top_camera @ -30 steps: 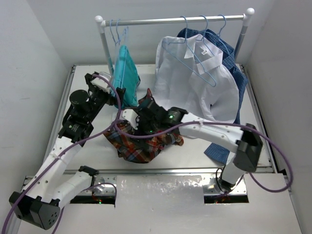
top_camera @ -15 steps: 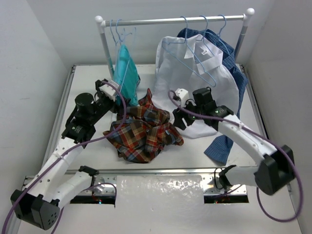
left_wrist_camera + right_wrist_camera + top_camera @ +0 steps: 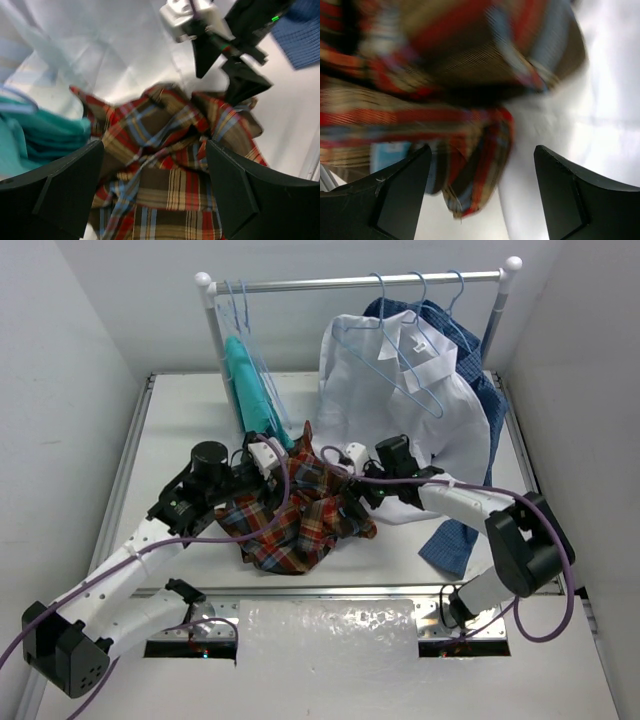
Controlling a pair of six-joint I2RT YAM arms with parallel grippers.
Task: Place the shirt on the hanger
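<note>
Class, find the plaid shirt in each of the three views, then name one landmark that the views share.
Top external: the shirt lies crumpled at the picture's centre.
Left wrist: it fills the lower centre.
Right wrist: blurred, it spreads across the upper left.
Shared landmark: the right fingers, at the shirt's right edge from above, at the top right in the left wrist view, and in the bottom corners of the right wrist view.
</note>
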